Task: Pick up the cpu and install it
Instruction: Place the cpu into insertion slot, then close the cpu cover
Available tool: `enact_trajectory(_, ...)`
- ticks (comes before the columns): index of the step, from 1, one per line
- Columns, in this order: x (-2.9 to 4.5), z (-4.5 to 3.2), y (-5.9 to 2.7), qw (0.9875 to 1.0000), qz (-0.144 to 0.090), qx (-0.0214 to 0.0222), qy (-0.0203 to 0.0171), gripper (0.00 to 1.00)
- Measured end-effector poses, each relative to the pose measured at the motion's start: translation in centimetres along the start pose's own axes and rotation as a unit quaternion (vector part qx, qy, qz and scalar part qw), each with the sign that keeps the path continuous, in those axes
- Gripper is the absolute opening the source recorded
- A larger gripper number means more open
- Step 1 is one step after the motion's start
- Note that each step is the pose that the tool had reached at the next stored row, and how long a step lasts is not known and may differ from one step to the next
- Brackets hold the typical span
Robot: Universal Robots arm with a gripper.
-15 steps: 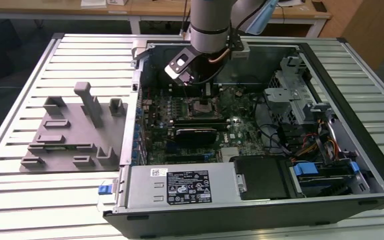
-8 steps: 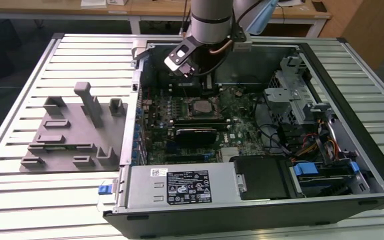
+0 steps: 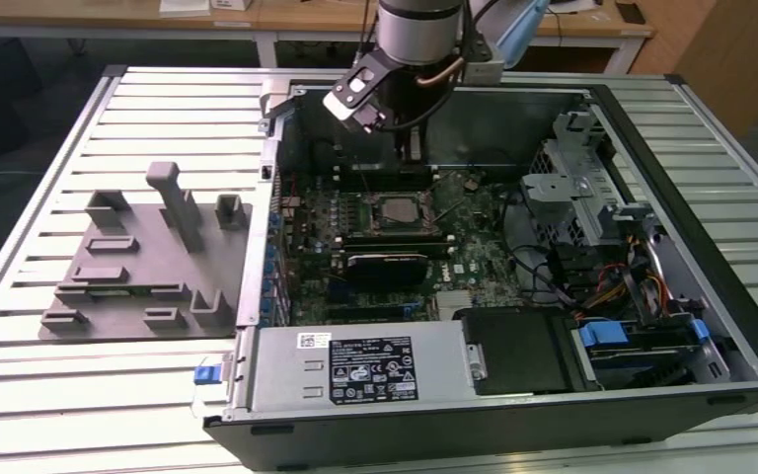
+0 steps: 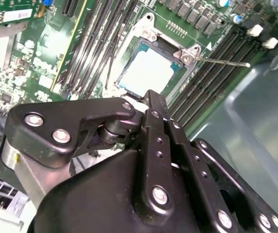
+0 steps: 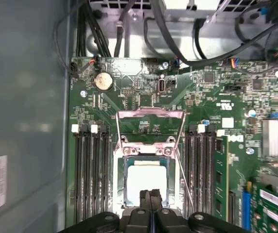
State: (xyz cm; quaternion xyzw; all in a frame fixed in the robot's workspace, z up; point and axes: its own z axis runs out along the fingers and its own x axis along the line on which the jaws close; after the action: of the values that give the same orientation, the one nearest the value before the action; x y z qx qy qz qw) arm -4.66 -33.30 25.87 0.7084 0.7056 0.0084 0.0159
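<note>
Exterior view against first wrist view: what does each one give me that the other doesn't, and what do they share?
Exterior view: the grey fixture on the slatted table, to the exterior view's left of the computer case, and the power supply. First wrist view: the coin battery and the opened socket frame. Both: the cpu lying in its socket, with the gripper, fingers together, close by it.
</note>
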Motion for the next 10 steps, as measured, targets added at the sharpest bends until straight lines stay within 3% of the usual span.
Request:
enact_trajectory(3, -0.01, -0.68, 0.02, 1.0000, 0.000, 0.0000, 0.0000, 0.11)
enact_trajectory(10, -0.01, -0.73, 0.03, 1.0000, 0.000, -0.0001, 0.0000, 0.11)
